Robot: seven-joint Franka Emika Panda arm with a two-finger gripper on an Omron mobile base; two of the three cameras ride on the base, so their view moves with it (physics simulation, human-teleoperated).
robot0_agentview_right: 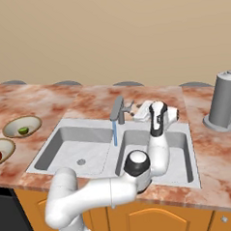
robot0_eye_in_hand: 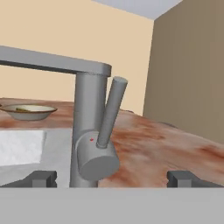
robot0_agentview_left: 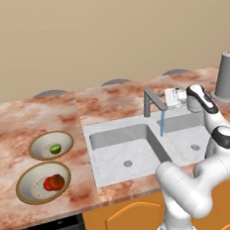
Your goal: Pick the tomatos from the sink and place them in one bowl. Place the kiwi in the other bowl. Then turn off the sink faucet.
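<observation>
I have the gripper wide open and holding nothing — its fingertips stand either side of the faucet, just short of the tilted handle. Water runs into the sink. On the counter to the left, the tomatoes sit in the near bowl, the kiwi in the far bowl.

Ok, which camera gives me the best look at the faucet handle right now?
The hand view: the faucet handle stands close and unobstructed, tilted up from the faucet body, between the open fingertips. In the left base view the spout mostly hides it. In the right base view it is a small lever beside the gripper.
</observation>
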